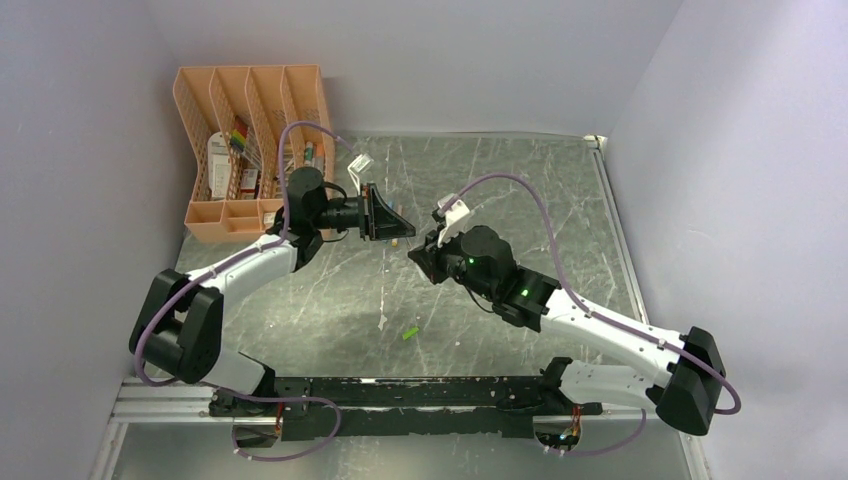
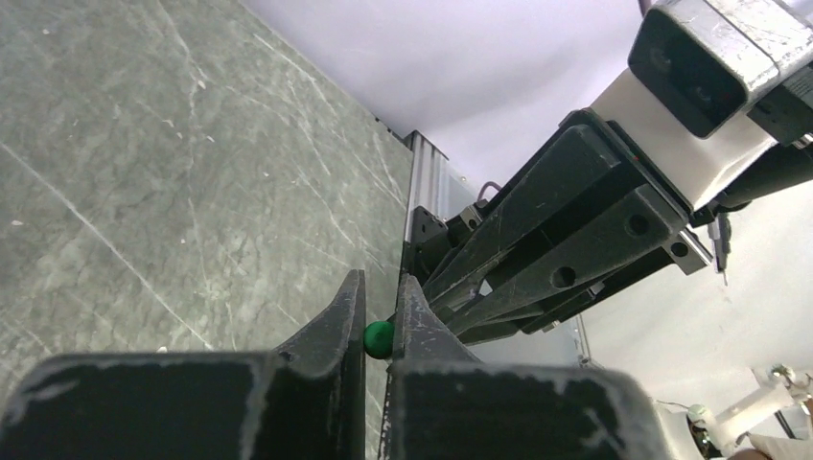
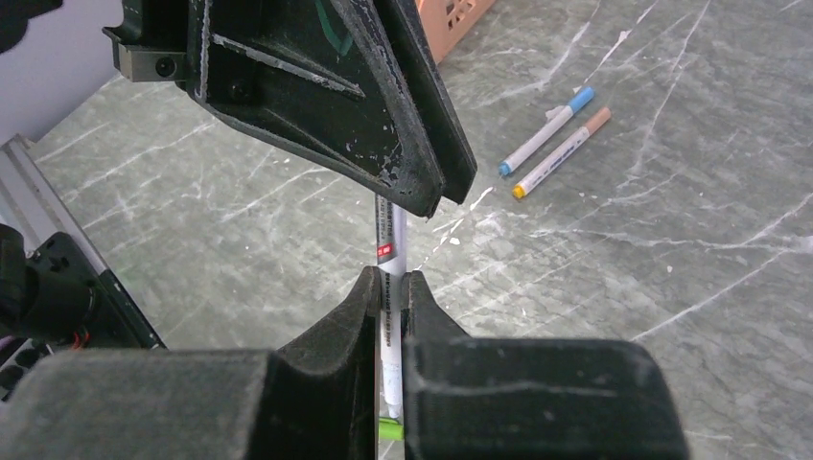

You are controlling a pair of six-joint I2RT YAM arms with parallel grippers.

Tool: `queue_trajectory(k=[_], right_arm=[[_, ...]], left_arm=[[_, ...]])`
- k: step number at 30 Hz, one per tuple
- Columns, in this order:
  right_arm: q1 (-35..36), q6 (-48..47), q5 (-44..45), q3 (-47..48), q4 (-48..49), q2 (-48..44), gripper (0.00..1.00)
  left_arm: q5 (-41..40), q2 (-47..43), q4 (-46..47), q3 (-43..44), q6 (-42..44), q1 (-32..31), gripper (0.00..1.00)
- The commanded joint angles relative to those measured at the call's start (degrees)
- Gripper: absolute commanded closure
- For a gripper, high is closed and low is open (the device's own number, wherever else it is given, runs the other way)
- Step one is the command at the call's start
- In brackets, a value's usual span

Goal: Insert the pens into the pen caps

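Tabletop (image 1: 500, 200) is scratched grey-green, lilac walls (image 1: 450, 60) around. Both hold one pen (image 3: 390, 235): left gripper (image 2: 381, 307) pinches its green tip, right gripper (image 3: 388, 287) clamps the barrel. Green cap (image 1: 410, 333) lies loose.

My left arm (image 1: 250, 262) and right arm (image 1: 610, 330) are white with black joints, trailing purple cables (image 1: 520, 185). My left hand (image 2: 382, 287) and right hand (image 3: 391, 280) are scuffed black.

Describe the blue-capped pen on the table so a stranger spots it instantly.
In the right wrist view, find the peach organiser at the top. On the grey table below and right of it, the blue-capped pen lies alongside a second pen. Both barrels are white; it is the upper one, capped light blue, not peach.
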Motion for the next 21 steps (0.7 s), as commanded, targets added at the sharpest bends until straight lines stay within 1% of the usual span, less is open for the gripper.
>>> queue_trajectory(k=[1,3,4,7,8,9,11,14,17,19,20,21], right_arm=[[0.1,-0.9,1.9,1.3,2.3,-0.1,1.0],[0.1,-0.2,3.4,0.9,2.4,-0.5,1.0],[0.2,0.4,4.1,0.3,3.0,-1.3,0.97],[0.2,2.3,5.7,-2.2,6.1,-5.7,0.64],[0.1,3.3,6.7,-3.1,6.9,-7.1,0.56],[0.2,4.9,8.0,-3.7,7.5,-8.6,0.53],[-0.1,10.6,11.8,-4.6,7.7,-10.4,0.5],[-1.2,19.1,13.4,-5.1,6.9,-11.4,0.44],[-2.3,28.1,14.5,-6.5,7.1,-12.3,0.32],[-2.9,33.4,14.3,-9.1,10.3,-13.5,0.26],[-3.2,36.2,14.2,-10.4,11.8,-14.2,0.23],[-3.7,38.6,13.5,-11.9,13.7,-14.8,0.22]], left_arm=[[4.6,0.6,10.0,-1.7,-4.4,-0.1,0.93],[3.3,0.3,12.4,-2.3,-5.5,0.0,0.93],[2.0,0.1,12.4,-2.3,-5.2,0.0,0.93],[-2.5,-0.8,13.9,-2.6,-5.6,0.0,0.93],[-4.6,-1.1,15.3,-2.8,-6.1,0.1,0.93],[-6.8,-1.5,16.9,-3.2,-6.7,0.1,0.93],[-12.3,-2.6,21.3,-4.7,-7.9,0.1,0.93],[-19.2,-4.7,32.6,-9.5,-8.1,-1.1,0.93],[-25.1,-6.7,39.5,-13.5,-6.8,-1.9,0.93],[-28.0,-8.3,42.0,-15.2,-4.9,-2.3,0.93],[-28.6,-9.2,41.6,-15.1,-3.1,-2.6,0.93],[-29.8,-10.5,39.3,-14.9,-0.4,-3.2,0.93]])
